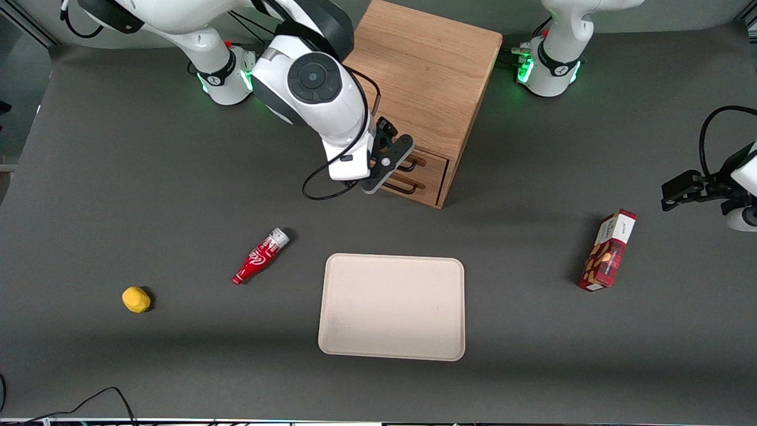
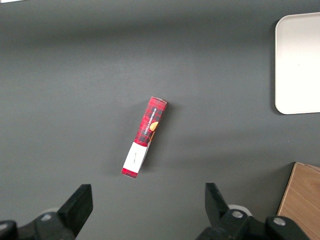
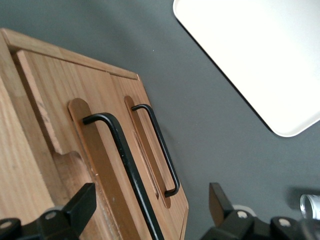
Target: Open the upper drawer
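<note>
Gripper (image 1: 395, 167) hovering open right in front of cabinet (image 1: 426, 89), fingers (image 3: 80, 205) above the black handle (image 3: 125, 165) of the upper drawer (image 3: 65, 150), not yet touching it. Drawer sitting shut in the cabinet, above its lower twin (image 1: 417, 188). Tray (image 1: 391, 306) lying nearer the camera than the cabinet, bottle (image 1: 261, 256) beside it.

Grey table (image 1: 118, 177), cabinet (image 1: 426, 77), tray (image 1: 391, 307), bottle (image 1: 260, 256), box (image 1: 609, 251), perhaps lemon (image 1: 136, 299)
</note>
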`<state>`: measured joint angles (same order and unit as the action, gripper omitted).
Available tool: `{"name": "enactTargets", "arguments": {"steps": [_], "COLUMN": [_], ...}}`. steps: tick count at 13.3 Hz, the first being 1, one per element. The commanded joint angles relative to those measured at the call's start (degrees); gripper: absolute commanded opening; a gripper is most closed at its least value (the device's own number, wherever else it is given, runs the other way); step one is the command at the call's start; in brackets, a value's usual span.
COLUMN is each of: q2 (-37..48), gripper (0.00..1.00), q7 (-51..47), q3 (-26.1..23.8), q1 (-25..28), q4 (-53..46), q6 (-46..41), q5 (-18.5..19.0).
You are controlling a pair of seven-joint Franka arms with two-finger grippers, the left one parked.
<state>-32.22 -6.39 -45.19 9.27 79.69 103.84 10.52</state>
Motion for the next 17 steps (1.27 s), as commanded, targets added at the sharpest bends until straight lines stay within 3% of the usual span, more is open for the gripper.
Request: {"name": "enactTargets", "arguments": {"steps": [1,11,17], "q2": [-0.5,-2.7,-2.8], "gripper": [1.00,1.00,1.00], "q7": [1.5,4.7,11.7], "q3": [-0.5,1.1,5.0], "q1": [-0.2,-0.5,-1.0], "q4": [1.3,4.1,3.3], "q6": [1.1,5.5,6.4], "q5": [2.7,6.9,6.7]}}
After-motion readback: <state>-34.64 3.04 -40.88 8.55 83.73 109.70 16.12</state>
